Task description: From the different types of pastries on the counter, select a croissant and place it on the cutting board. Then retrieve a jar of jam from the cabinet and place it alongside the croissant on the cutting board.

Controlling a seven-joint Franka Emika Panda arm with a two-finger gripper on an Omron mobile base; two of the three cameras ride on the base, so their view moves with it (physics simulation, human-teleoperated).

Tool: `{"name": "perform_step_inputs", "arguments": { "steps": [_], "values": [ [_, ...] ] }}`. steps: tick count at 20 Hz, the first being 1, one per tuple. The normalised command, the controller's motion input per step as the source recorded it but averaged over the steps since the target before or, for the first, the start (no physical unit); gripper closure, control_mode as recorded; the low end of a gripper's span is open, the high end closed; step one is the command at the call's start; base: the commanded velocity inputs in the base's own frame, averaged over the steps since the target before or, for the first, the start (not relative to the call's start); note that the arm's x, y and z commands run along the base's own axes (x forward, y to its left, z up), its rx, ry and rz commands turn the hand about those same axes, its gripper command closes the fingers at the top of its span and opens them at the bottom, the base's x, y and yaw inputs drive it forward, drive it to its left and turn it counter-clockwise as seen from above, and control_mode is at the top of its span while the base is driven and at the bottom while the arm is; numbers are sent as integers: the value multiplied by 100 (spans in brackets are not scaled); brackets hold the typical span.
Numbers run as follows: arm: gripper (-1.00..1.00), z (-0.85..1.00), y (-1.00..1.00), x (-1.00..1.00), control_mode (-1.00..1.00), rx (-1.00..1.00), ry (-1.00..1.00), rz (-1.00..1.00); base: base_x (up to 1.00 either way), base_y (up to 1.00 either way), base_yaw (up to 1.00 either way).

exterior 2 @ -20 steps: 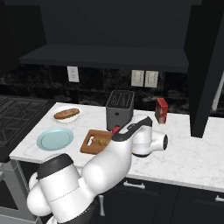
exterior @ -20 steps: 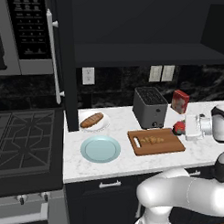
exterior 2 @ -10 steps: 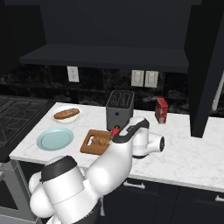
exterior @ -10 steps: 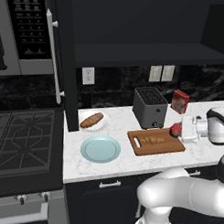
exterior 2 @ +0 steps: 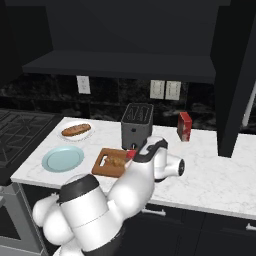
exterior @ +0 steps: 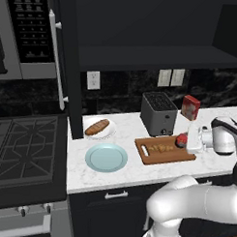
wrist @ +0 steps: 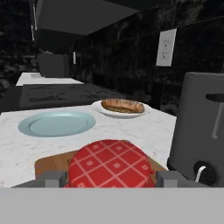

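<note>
Left base view shows the pincer at the right end of the wooden cutting board, closed on a jam jar with a red checked lid. Compared with a second ago, the hand has shifted slightly leftward and the jar now sits over the board's right edge rather than just off it; whether it touches the board cannot be told. The croissant lies on the middle of the board, to the jar's left, as before.

Hand view looks over the red lid held between the two fingertips, with the board beneath it.

A white marble surface carries everything. Behind the board stands a dark toaster, with a red box to its right. Left of the board is an empty pale blue plate, and behind that a white plate holding a long pastry. A stove sits further left, a microwave above it. Dark cabinets and black backsplash fill the wall.
</note>
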Motion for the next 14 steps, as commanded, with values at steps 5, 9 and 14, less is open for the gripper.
{"name": "perform_step_inputs", "arguments": {
  "steps": [5,9,14],
  "values": [
    [100,-38,-19,27,-100,0,0,3,0,0,0],
    [100,-25,-39,29,-100,0,-1,4,0,0,0],
    [100,-23,-13,37,-100,2,0,3,0,0,0]
  ]
}}
